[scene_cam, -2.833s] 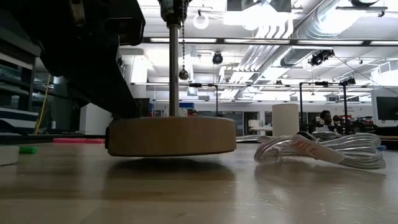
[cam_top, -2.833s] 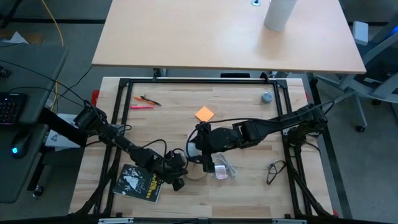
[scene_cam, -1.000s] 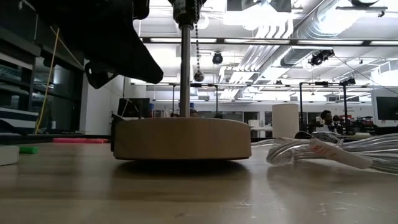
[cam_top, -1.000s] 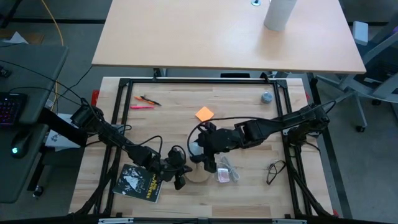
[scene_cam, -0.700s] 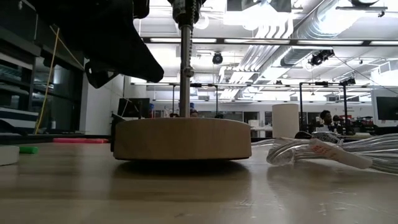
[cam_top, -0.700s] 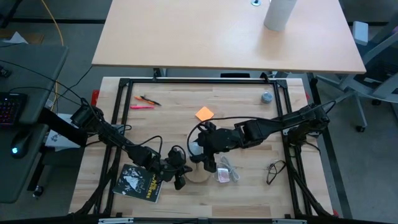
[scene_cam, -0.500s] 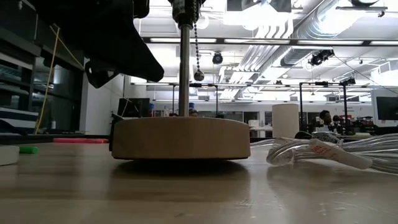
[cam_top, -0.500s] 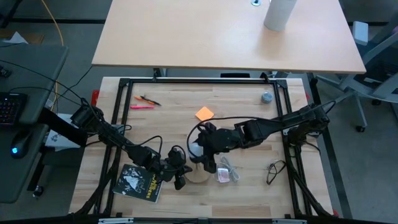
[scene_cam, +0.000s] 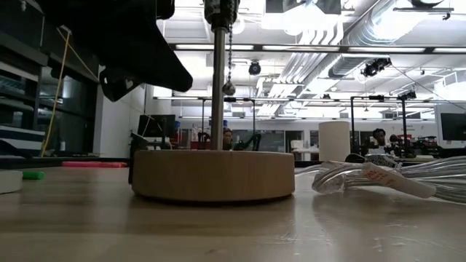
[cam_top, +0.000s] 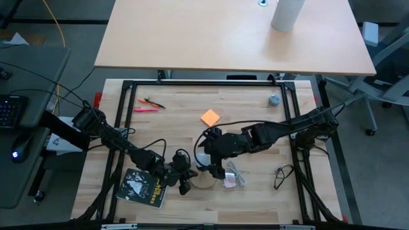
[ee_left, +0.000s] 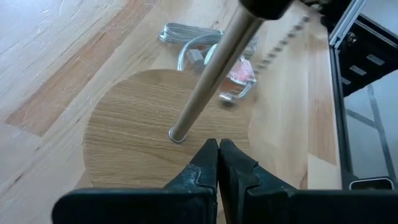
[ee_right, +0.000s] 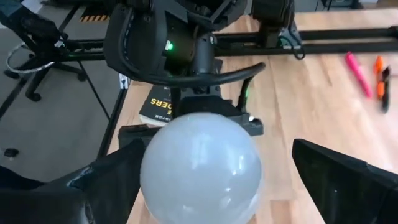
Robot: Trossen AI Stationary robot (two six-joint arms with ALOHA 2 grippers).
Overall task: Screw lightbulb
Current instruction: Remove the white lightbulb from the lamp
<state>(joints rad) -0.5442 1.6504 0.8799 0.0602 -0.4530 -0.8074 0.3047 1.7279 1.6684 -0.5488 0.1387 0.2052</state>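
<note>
The lightbulb sits atop the lamp's metal post, which rises from the round wooden base resting flat on the workbench near its front edge. The right gripper straddles the frosted globe — one dark finger on each side, spread clear of the glass. The left gripper is raised above the base, its fingers pressed together with nothing between them. A pull chain hangs beside the post. A bundled white cable lies just beside the base, and a black booklet rests near the front left corner.
</note>
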